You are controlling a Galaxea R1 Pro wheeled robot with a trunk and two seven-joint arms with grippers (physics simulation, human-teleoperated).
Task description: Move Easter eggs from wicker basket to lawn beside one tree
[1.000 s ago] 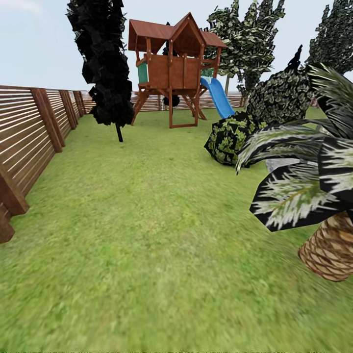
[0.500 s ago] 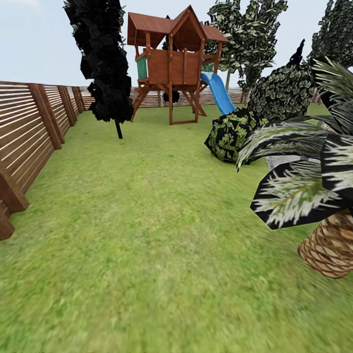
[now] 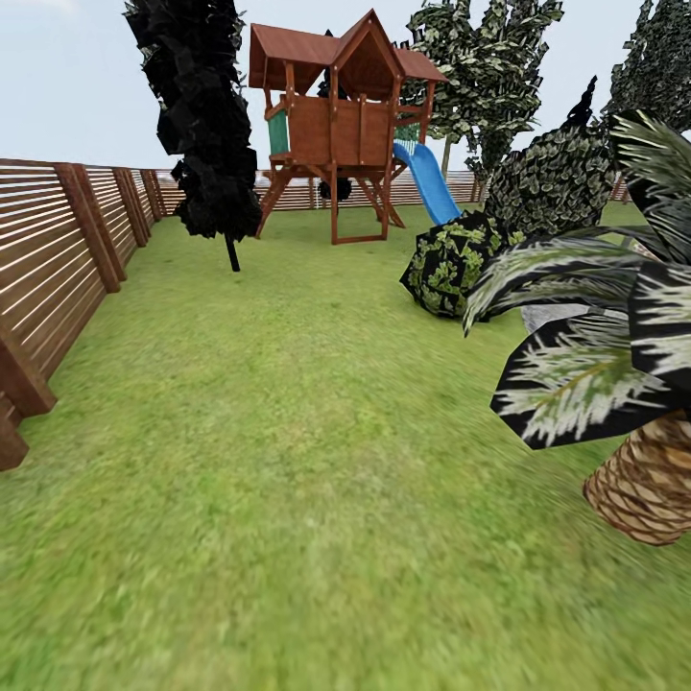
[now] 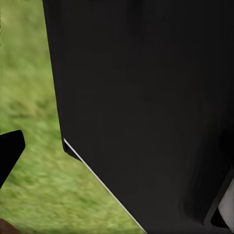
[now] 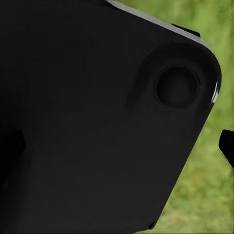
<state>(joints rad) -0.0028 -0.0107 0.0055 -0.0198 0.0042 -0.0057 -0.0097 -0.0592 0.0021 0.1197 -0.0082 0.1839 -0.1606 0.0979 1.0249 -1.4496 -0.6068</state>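
The head view looks out over the lawn (image 3: 288,432), a broad stretch of mottled green grass with no egg or basket on the part that shows. A brown slatted wooden fence (image 3: 58,259) runs along the left side and round the far end. At the far end stands a wooden play tower (image 3: 338,125) with a reddish roof and a blue slide (image 3: 428,187) coming down its right side. A black cypress-like tree (image 3: 206,134) rises left of the tower, its thin trunk meeting the grass in front of the fence. Behind the slide stands a tree (image 3: 489,67) with speckled dark green-and-white foliage and a pale trunk. A round dark bush (image 3: 451,264) sits on the grass on the right, with a larger speckled shrub (image 3: 557,178) behind it. Close on the right is a short palm (image 3: 648,480) with a ringed trunk and striped fronds.

In the left wrist view a large black body of the robot (image 4: 146,107) blocks most of the frame, with grass beside it. In the right wrist view a black rounded part (image 5: 97,122) does the same. Whether either gripper is wide or narrow I cannot tell, so nothing can be placed relative to them.
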